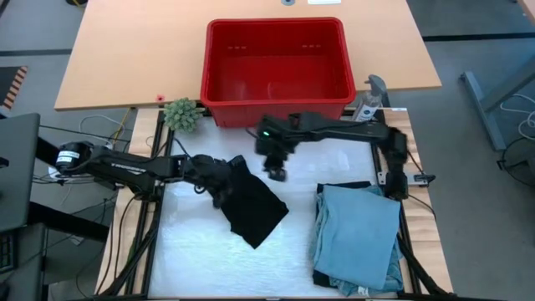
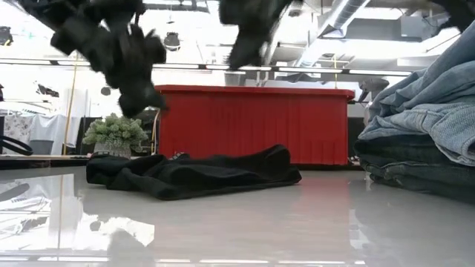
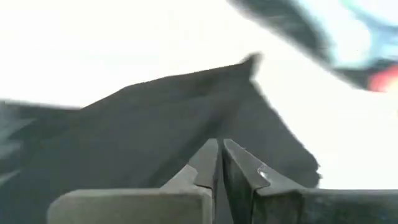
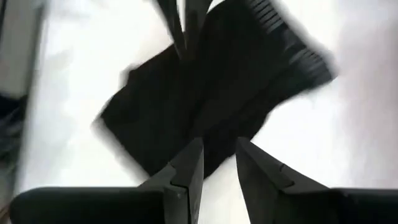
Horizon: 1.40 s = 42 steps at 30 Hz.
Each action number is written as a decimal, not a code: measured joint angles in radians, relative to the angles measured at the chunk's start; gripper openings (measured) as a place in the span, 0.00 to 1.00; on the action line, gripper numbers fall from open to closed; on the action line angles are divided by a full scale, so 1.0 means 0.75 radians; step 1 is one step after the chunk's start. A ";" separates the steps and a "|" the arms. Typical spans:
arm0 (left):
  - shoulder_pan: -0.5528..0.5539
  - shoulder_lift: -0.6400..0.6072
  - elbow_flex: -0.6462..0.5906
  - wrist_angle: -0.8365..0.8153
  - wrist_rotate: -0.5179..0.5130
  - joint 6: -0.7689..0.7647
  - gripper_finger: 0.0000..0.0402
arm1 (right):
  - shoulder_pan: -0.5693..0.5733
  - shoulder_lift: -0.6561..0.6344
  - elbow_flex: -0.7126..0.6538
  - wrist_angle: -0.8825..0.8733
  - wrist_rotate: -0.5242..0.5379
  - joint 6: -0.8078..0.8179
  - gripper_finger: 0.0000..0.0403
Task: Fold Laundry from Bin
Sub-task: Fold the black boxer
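A small black garment [image 1: 252, 207] lies flat on the white table [image 1: 192, 259], about in the middle, in front of the red bin [image 1: 276, 63]. The bin looks empty from above. On the right side of the table sits a pile of folded light blue denim clothes [image 1: 358, 234].

The left gripper [image 1: 227, 186] is in the air above the black garment's near-left corner. Its two fingers are pressed together, and they hold nothing. The right gripper [image 1: 277, 172] hangs in the air just past the garment's top corner. Its fingers stand a little apart with nothing between them.

I think the job now is to fold this black piece. To do it well, the left gripper should come down and take a firm pinch on its corner so the cloth does not slip. The right gripper should come down and take the other corner on the same edge, not the middle. Then both should lift just a little, move together at the same speed, and lay the edge straight over the far edge. Going slowly will stop the soft cloth from bunching up.

A small green plant [image 1: 180, 114] stands beside the bin, out of the way.
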 joint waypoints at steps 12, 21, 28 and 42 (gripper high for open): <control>-0.311 0.002 0.305 0.286 0.113 0.448 0.21 | 0.346 -0.626 -0.002 -0.375 0.059 0.453 0.30; -0.349 0.023 0.550 -0.167 0.052 1.009 0.24 | 0.820 -0.937 -0.002 -0.425 0.721 0.964 0.30; -0.444 0.187 0.827 -0.678 0.149 1.195 0.42 | 1.128 -0.966 -0.002 -0.589 0.960 1.281 0.30; -0.608 0.727 0.845 -0.558 -0.117 1.213 0.70 | 1.326 -0.831 -0.046 -0.703 1.122 1.389 0.30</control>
